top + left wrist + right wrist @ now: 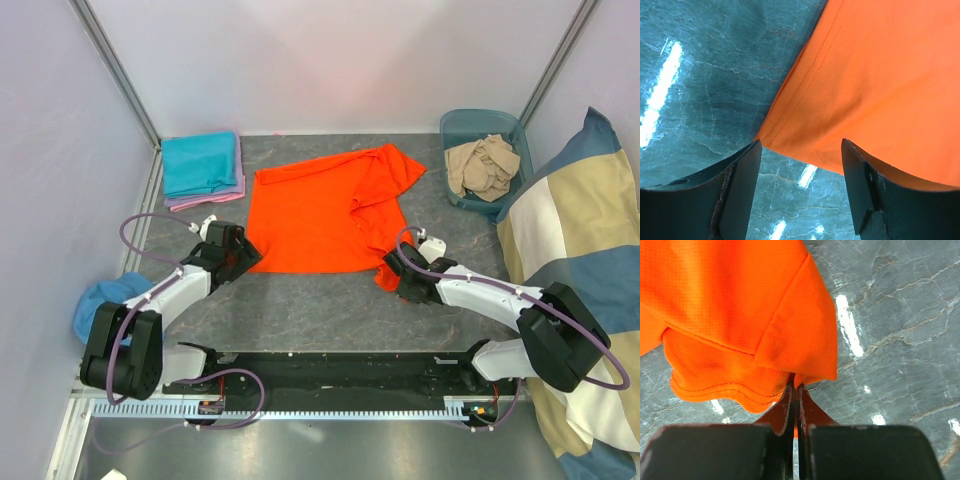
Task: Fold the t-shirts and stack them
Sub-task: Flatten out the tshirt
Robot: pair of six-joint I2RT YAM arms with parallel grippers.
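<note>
Orange tee point(310, 215): spread in the middle of the bench point(330, 310), mostly flat. Broader left-to-right than near-to-far, so long axis across the bench. Far-right part folded back and rumpled, one sleeve pointing toward the bin point(452, 125). Neck direction: cannot tell. Straight near hem running left-right between the two tools.

Left tool point(240, 252): at the tee's near-left corner, jaws wide apart. Hem corner flat on the bench just ahead of the gap, nothing pinched. One finger point(865, 195) overlapping the cloth edge in the wrist view.

Right tool point(393, 272): at the near-right corner, clamped tight on a bunched fold of orange cloth.

Teal tee point(200, 163): folded, far left, stacked on a pink-lilac tee point(205, 200). Beige tee point(482, 165): crumpled in the bin. Cushion point(575, 215): off the bench's right edge. Blue cloth point(95, 297): beside the left arm.
</note>
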